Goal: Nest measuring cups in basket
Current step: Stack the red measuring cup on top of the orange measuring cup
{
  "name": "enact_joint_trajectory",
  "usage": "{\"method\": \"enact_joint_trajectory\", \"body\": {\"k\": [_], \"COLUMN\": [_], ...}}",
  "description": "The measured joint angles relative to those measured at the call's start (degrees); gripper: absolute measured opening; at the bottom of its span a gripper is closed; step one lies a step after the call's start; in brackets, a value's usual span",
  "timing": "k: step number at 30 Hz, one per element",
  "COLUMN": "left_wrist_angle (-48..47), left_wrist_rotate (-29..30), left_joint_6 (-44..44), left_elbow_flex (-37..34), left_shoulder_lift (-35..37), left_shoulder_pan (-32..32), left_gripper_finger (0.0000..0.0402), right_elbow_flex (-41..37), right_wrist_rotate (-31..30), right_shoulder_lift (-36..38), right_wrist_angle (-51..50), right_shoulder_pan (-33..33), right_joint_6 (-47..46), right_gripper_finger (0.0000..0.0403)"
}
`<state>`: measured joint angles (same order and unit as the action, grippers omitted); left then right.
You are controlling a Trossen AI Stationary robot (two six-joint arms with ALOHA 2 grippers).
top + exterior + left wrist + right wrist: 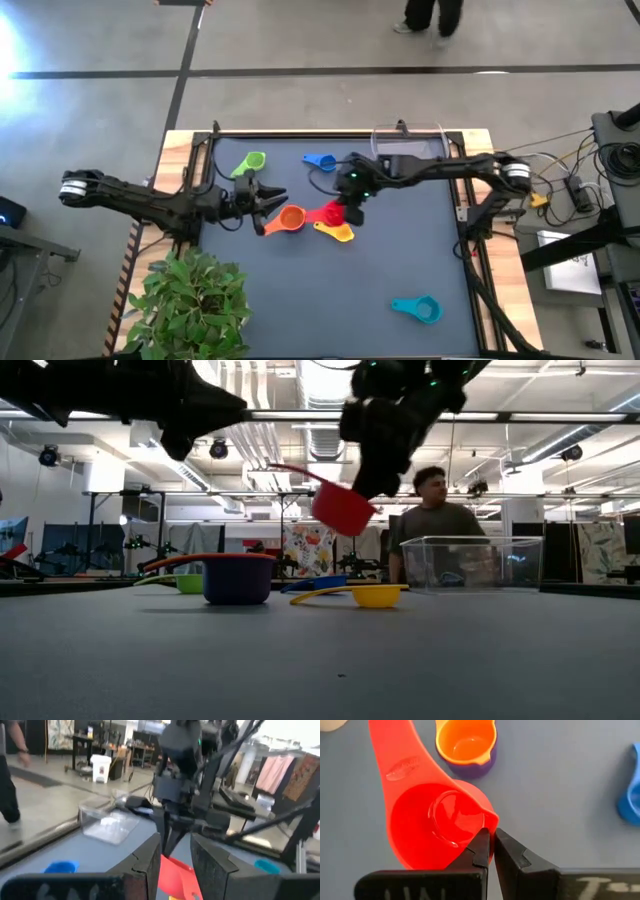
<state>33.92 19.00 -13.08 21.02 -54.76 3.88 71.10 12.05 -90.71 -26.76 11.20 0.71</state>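
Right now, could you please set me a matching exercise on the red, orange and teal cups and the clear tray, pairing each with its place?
1 red cup; 2 orange cup; 3 teal cup; 4 clear tray.
a inside the purple cup; b at the table's far edge; c pinched by the right gripper, lifted; d alone, apart from the others.
Pairs: 1-c, 2-a, 3-d, 4-b.

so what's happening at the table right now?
The right end effector is shut on the red cup's rim and holds it in the air above the table. The orange cup sits nested in the purple one. The left end effector is open beside them. The basket holds no cups yet.
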Motion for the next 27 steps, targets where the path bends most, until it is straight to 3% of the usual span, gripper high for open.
{"method": "enact_joint_trajectory", "body": {"k": [8, 17, 22, 27], "left_wrist_angle": [-0.8, -13.1, -16.0, -17.6], "left_wrist_rotate": [4.1, 4.0, 4.0, 4.0], "left_joint_6": [10.2, 12.1, 12.2, 12.2], "left_elbow_flex": [0.6, 0.6, 0.6, 0.6], "left_shoulder_lift": [8.0, 18.4, 20.2, 20.4], "left_shoulder_pan": [-0.9, -1.0, -1.0, -1.0], "left_gripper_finger": [0.0089, 0.0089, 0.0089, 0.0089], "right_elbow_flex": [8.4, 15.4, 19.3, 23.2], "right_wrist_rotate": [3.5, 3.5, 4.0, 9.0], "right_shoulder_lift": [-7.0, -11.0, -15.6, -19.9], "right_wrist_angle": [0.8, 5.4, 6.5, 6.5], "right_shoulder_pan": [0.0, 2.7, 3.2, 3.8], "right_joint_6": [4.5, 8.5, 12.0, 13.5], "right_gripper_finger": [0.0008, 0.0008, 0.0008, 0.0008]}}
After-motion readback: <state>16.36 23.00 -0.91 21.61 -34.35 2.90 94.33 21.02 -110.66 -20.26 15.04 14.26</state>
